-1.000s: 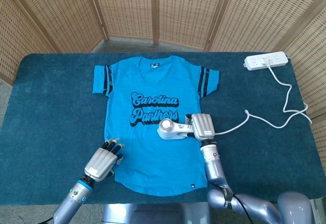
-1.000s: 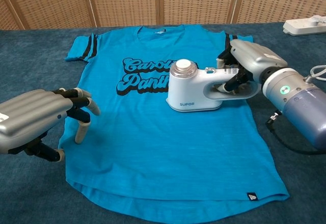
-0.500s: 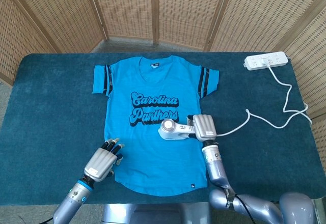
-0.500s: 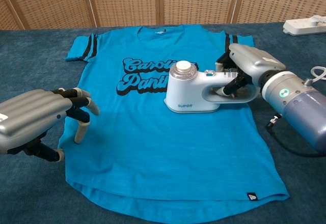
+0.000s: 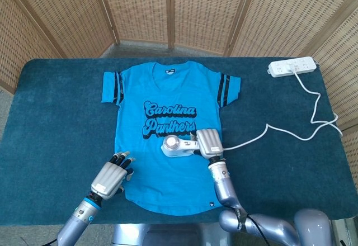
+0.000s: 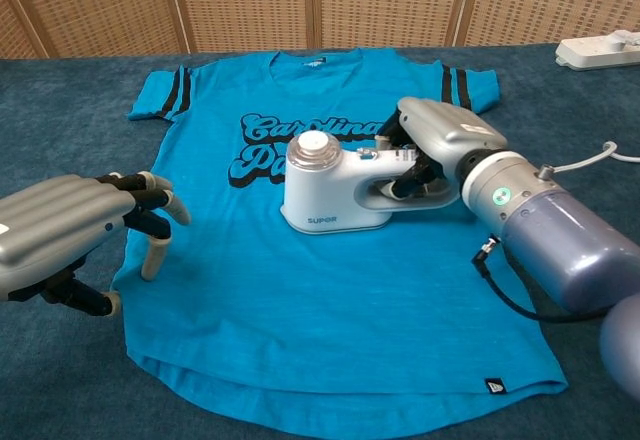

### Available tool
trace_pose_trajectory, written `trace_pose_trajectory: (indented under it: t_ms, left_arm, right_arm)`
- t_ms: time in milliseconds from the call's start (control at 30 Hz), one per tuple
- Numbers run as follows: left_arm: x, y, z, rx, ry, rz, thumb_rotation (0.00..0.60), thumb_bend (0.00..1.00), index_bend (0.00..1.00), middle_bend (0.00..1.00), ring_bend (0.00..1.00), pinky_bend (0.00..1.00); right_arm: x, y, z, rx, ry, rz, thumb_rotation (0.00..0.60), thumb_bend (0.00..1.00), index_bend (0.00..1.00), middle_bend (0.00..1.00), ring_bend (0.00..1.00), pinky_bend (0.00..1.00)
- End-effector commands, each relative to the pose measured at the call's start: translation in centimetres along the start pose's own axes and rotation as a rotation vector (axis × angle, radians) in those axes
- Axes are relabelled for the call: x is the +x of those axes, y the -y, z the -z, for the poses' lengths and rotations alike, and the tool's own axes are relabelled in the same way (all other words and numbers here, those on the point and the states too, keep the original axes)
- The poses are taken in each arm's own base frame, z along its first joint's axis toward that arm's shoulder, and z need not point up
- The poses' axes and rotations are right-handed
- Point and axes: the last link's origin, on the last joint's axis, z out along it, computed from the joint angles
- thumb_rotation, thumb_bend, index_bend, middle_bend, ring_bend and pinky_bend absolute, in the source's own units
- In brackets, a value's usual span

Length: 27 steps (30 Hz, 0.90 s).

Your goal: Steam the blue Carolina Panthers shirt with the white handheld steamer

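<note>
Teal cloth is covering the table (image 5: 50,123) from edge to edge. Nearest the front edge, L hand (image 6: 70,235) is hovering w/ fingers (image 6: 152,257) apart and curled downward, gripping nothing; fingertips are sitting at the shirt's lower left hem area, contact w/ fabric can't be confirmed. In head view the same L hand (image 5: 113,176) is lying just beside the hem near the front-left part of the table.

Blue Carolina Panthers shirt (image 5: 168,162) is lying flat, face up, at table centre, collar toward the far edge, hem toward the front edge. White handheld steamer (image 6: 325,185) is resting on the shirt's mid-section, just below the lettering and partly covering it in chest view. R hand (image 6: 435,145) is gripping the steamer handle, fingers wrapped through the loop.

White cord (image 5: 263,134) is running from the steamer across the right side of the table toward the white power strip (image 5: 292,67), which is sitting at the far-right corner.

Woven screen panels (image 5: 168,8) are standing behind the far edge.
</note>
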Motion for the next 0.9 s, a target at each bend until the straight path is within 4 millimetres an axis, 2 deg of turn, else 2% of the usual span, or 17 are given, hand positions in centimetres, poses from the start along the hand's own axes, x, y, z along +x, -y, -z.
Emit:
trace_pose_trajectory:
  t_ms: [33,233,767,900]
  left_arm:
    - [0.0,0.0,0.0,0.0,-0.001,0.001,0.498,0.38,0.61,0.25,0.11,0.15]
    - [0.0,0.0,0.0,-0.004,-0.005,0.001,0.49,0.38,0.61,0.25,0.11,0.15]
    - [-0.2,-0.5,-0.3,-0.018,0.001,-0.007,0.496,0.38,0.61,0.25,0.11,0.15]
    - [-0.2,-0.6,-0.4,-0.018,0.002,-0.008,0.501,0.38,0.61,0.25,0.11,0.15]
  right_arm:
    - [-0.1,0.5,0.0,0.006,0.0,0.004,0.6,0.34,0.66,0.65,0.63,0.51]
    - [0.3,-0.3,0.2,-0.012,-0.018,0.016,0.6,0.34,0.66,0.65,0.63,0.51]
    - [2.9,-6.4,0.9,-0.136,-0.07,0.052,0.6,0.34,0.66,0.65,0.63,0.5]
    - [3.1,-7.1,0.9,-0.149,-0.07,0.051,0.6,0.34,0.66,0.65,0.63,0.5]
